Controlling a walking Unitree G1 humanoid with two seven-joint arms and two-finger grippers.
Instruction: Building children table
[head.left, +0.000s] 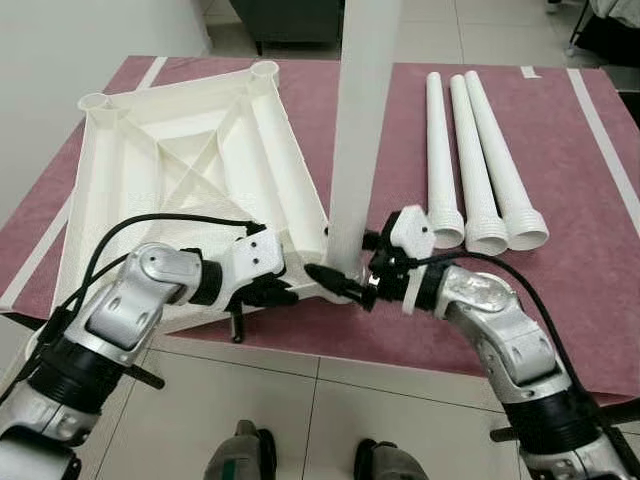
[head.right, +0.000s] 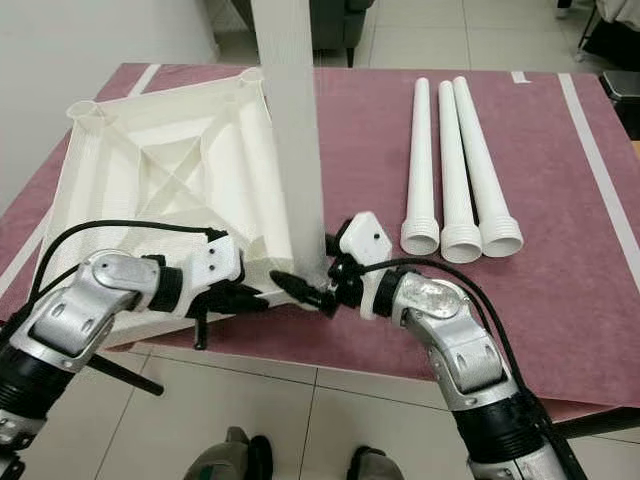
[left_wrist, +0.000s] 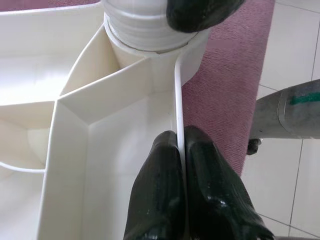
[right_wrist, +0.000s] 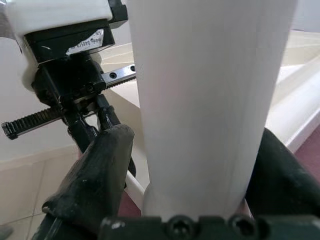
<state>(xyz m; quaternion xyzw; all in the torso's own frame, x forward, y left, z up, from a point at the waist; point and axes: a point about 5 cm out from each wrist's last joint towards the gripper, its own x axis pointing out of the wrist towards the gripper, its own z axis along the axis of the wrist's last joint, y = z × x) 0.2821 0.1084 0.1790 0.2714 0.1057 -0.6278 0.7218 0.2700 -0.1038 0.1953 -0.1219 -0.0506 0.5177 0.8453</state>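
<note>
A white tabletop (head.left: 190, 170) lies upside down (ribs up) on a maroon mat (head.left: 560, 280), taking up the left half of the head views. At its near right corner a white leg (head.left: 360, 130) stands upright in the corner socket (left_wrist: 150, 35), rising out through the top of the frame.

The left gripper (head.left: 290, 293) sits low in the frame, left of centre; in its wrist view its two black fingers (left_wrist: 155, 195) are pinched narrow on the tabletop's thin side wall, just short of the socket. The right gripper (head.left: 345, 280) reaches in from the lower right, its fingers (right_wrist: 95, 175) wrapped around the base of the leg, one on each side.

Three more legs (head.left: 470, 160) lie side by side on the mat at upper right, threaded ends toward the robot. Grey floor tiles (head.left: 300, 410) fill the bottom of the frame.
</note>
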